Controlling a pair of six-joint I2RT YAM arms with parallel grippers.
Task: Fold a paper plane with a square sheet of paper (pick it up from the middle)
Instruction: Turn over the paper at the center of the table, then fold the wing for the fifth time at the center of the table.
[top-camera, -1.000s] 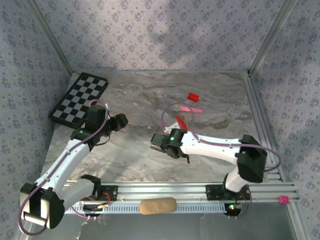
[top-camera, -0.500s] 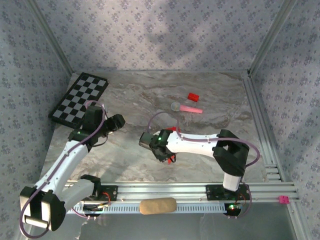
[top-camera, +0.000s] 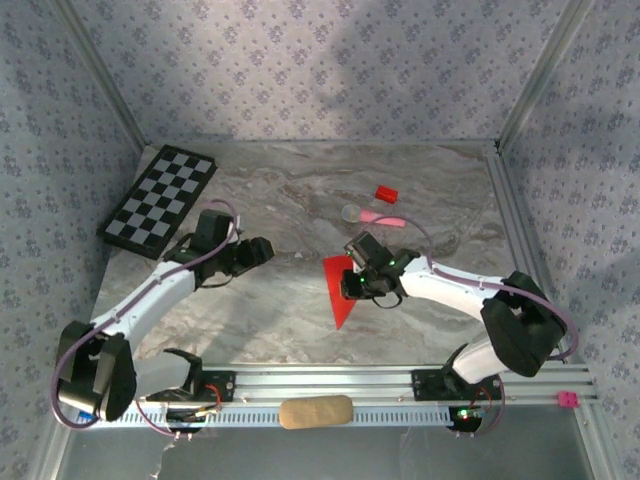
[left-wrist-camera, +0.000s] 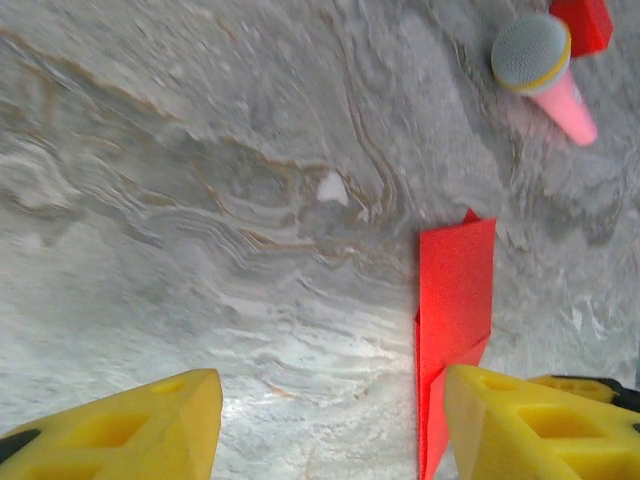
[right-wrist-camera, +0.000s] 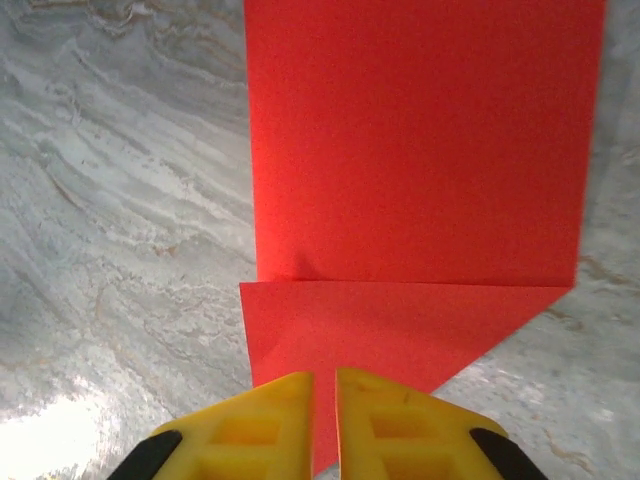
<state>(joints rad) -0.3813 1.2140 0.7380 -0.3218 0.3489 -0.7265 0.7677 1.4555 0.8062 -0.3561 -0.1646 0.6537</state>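
Note:
The red sheet of paper (top-camera: 338, 290) lies flat on the marble table, folded into a long wedge whose tip points at the near edge. In the right wrist view its layered folds (right-wrist-camera: 420, 150) spread out ahead of the fingers. My right gripper (top-camera: 352, 283) sits at the wedge's wide right side, its yellow jaws (right-wrist-camera: 323, 385) shut to a thin slit with the tips over the paper's lower flap. My left gripper (top-camera: 262, 250) hovers to the left of the paper, open (left-wrist-camera: 330, 420) with bare table between its fingers. The paper (left-wrist-camera: 455, 290) runs along the inside of its right finger (left-wrist-camera: 530, 420).
A pink stick with a grey round head (top-camera: 375, 215) and a small red block (top-camera: 386, 193) lie just beyond the paper. A checkerboard (top-camera: 160, 195) rests at the far left. A tan pad (top-camera: 315, 411) sits on the near rail.
The paper, bunched under my right gripper before, now lies spread flat. My right gripper has moved lower. My left gripper has moved right toward the paper.

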